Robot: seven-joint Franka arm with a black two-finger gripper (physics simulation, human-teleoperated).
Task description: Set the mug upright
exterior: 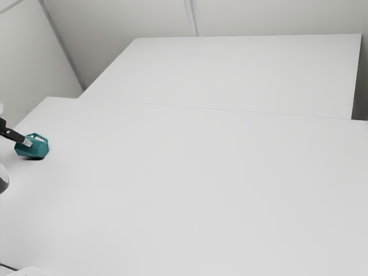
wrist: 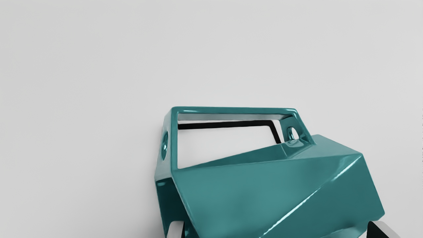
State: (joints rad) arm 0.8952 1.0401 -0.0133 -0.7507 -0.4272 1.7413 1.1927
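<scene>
1. Nearest the wrist camera are the tips of your black two-finger gripper (exterior: 26,142), standing wide apart, open, with the teal faceted mug (wrist: 251,195) between them; you can't tell from either view whether they touch it.
2. Your wrist view gives you the angular handle (wrist: 231,110), a round hole in each of its end pieces, and a dark strip seen through its loop. You also get a shadowed end of the mug beside one fingertip.
3. Your exterior view places the mug, tipped on its side, on the white table (exterior: 201,184), near the exterior view's left, with a pale panel (exterior: 241,75) beyond.
</scene>
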